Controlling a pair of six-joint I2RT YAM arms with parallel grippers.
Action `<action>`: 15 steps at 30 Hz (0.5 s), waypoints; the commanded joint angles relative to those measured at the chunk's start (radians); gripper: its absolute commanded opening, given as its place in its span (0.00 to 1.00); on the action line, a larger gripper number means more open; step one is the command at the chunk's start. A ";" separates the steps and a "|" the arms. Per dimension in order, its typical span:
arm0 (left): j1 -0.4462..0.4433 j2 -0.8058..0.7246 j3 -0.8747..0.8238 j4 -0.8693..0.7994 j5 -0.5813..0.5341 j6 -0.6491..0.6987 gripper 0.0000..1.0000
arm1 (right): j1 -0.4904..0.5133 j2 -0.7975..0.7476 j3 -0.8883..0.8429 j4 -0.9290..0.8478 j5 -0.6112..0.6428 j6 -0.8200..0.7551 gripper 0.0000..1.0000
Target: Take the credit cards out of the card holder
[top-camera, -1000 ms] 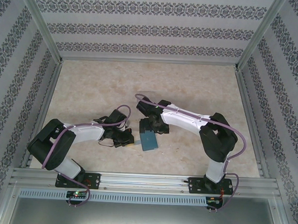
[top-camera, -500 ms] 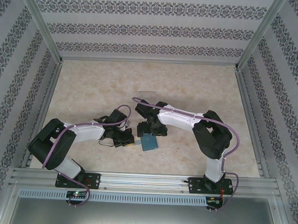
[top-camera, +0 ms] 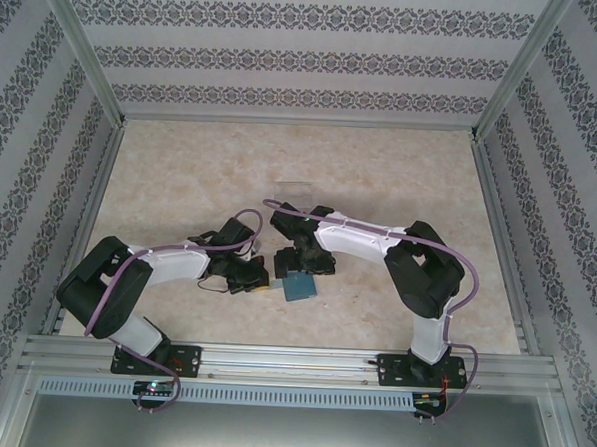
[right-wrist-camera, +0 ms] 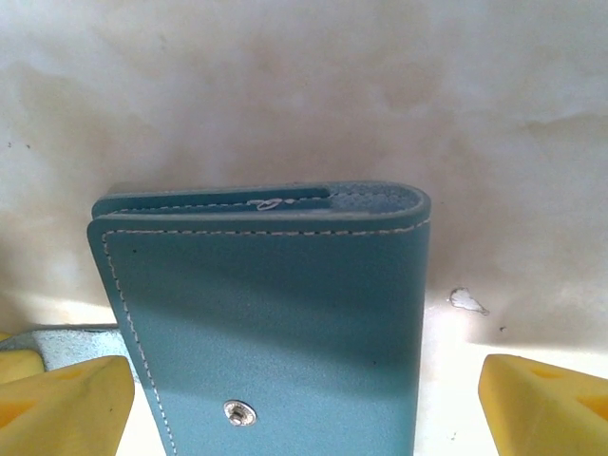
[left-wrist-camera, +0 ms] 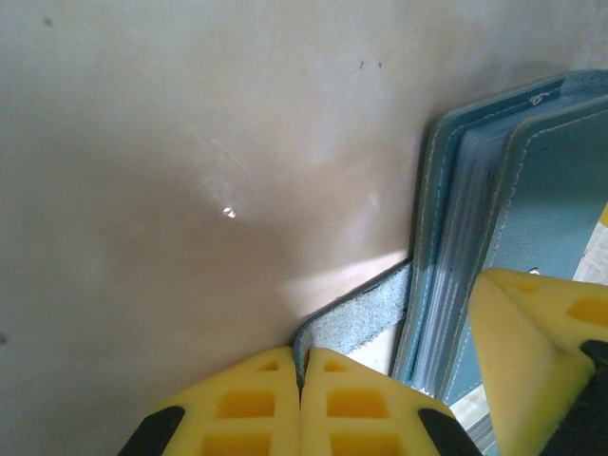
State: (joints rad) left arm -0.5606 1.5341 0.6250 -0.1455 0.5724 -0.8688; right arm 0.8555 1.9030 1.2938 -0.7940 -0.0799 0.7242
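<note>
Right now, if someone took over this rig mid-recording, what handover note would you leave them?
Left gripper: shut on the fuzzy strap tab of the small teal-blue folding card holder.
Right gripper: open, one yellow finger on either side of the holder.
Holder: folded, lying on the beige table between the arms.
Done: holder pinned by its tab.
Left: open it and pull out the credit cards; none is out yet.
</note>
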 commanded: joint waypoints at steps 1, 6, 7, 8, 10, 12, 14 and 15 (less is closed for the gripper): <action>-0.004 0.042 0.005 -0.014 -0.056 0.014 0.00 | 0.008 0.011 -0.010 -0.035 0.019 -0.024 0.93; -0.004 0.043 0.006 -0.015 -0.056 0.014 0.00 | 0.008 0.020 -0.011 -0.036 0.020 -0.029 0.93; -0.004 0.043 0.005 -0.015 -0.056 0.014 0.00 | 0.008 0.021 -0.011 -0.037 0.019 -0.029 0.93; -0.005 0.043 0.005 -0.015 -0.056 0.015 0.00 | 0.009 0.022 -0.010 -0.037 0.020 -0.028 0.93; -0.004 0.042 0.005 -0.017 -0.057 0.017 0.00 | 0.008 0.018 -0.011 -0.037 0.024 -0.029 0.93; -0.005 0.041 0.003 -0.018 -0.058 0.015 0.00 | 0.008 0.018 -0.011 -0.039 0.027 -0.028 0.93; -0.004 0.041 0.002 -0.016 -0.057 0.015 0.00 | 0.008 0.019 -0.013 -0.034 0.023 -0.029 0.93; -0.004 0.042 0.002 -0.016 -0.059 0.016 0.00 | 0.007 0.023 -0.012 -0.033 0.021 -0.030 0.93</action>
State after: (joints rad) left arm -0.5606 1.5349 0.6270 -0.1490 0.5720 -0.8688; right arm 0.8555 1.9072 1.2938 -0.8036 -0.0792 0.7063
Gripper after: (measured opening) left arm 0.042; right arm 0.929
